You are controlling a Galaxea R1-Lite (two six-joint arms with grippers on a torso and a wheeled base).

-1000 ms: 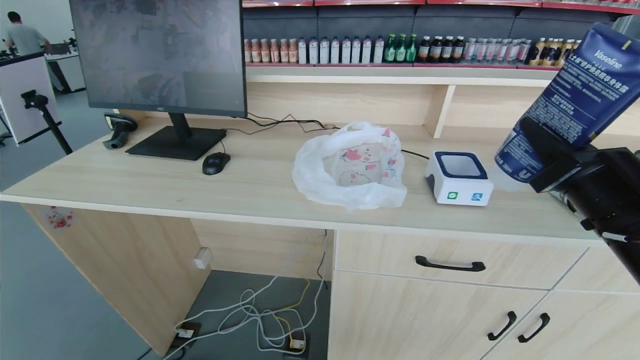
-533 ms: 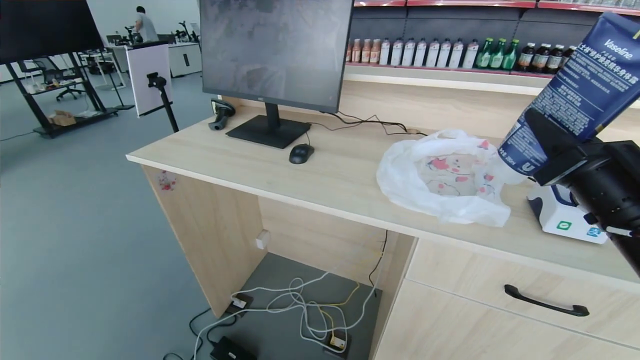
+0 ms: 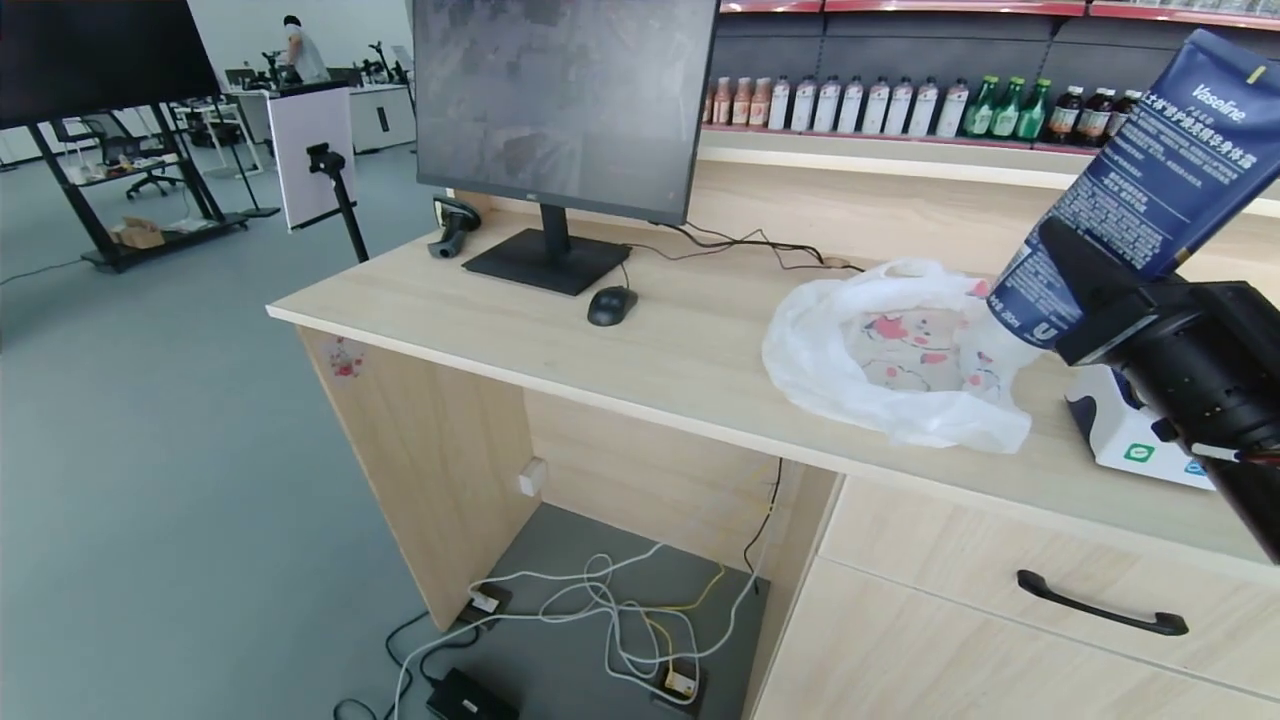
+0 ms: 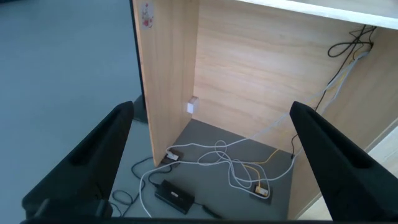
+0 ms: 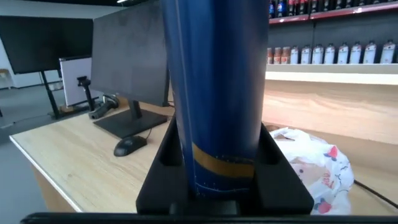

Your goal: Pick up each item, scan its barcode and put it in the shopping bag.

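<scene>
A blue lotion tube (image 3: 1160, 170) is held tilted, cap end down, at the right of the head view, with my right gripper (image 3: 1078, 278) shut on its lower part. The cap end hangs over the right edge of the white plastic shopping bag (image 3: 880, 350), which lies open on the wooden counter (image 3: 650, 350). A white barcode scanner (image 3: 1135, 445) stands just right of the bag, partly hidden by my right arm. In the right wrist view the tube (image 5: 214, 81) stands between the fingers of the right gripper (image 5: 217, 158), the bag (image 5: 314, 165) beyond. My left gripper (image 4: 208, 168) hangs open and empty over the floor beside the counter.
A monitor (image 3: 560, 100), a black mouse (image 3: 611, 305) and a hand-held scanner (image 3: 450, 228) occupy the counter's far left. Shelves of bottles (image 3: 900, 105) run behind. Cables (image 4: 230, 165) lie on the floor under the counter; drawers with black handles (image 3: 1100, 605) are below.
The whole head picture has swung left, so the camera moved. The tube's cap end now shows over the bag's right edge instead of right of the scanner.
</scene>
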